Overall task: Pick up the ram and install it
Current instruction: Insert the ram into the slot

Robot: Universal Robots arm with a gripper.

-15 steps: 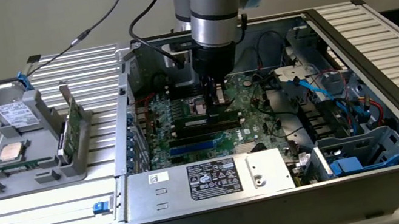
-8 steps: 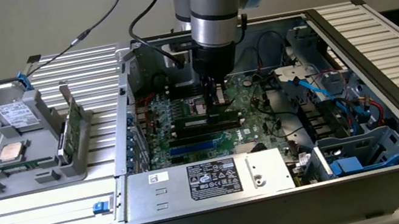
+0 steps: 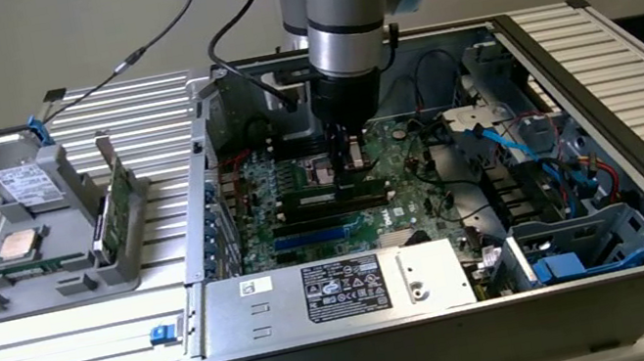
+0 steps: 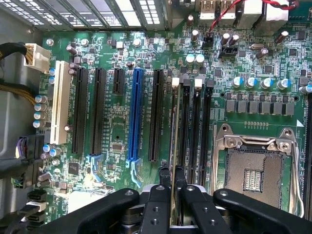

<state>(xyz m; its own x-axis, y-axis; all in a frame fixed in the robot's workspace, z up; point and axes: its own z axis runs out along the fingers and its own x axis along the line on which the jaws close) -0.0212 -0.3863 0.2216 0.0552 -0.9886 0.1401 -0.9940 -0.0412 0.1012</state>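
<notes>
The ram (image 4: 173, 126) shows edge-on as a thin green stick running out from between my fingertips. My gripper (image 4: 171, 183) is shut on it, with the black fingers (image 4: 157, 195) pressed to both of its faces. The stick lies in line with the outermost of the black memory slots (image 4: 195, 131), on the side of the expansion slots; I cannot tell whether it touches the slot. In the exterior view my gripper (image 3: 348, 154) reaches straight down into the open computer case, just above the motherboard (image 3: 302, 219).
An open processor socket (image 4: 251, 170) lies beside the memory slots, a blue expansion slot (image 4: 135, 114) on the other side. A power supply (image 3: 342, 291) fills the case's front, with cables (image 3: 530, 154) at the exterior view's right. Outside, a grey holder (image 3: 48, 278) carries a green card (image 3: 116, 212) and a processor chip (image 3: 19, 246).
</notes>
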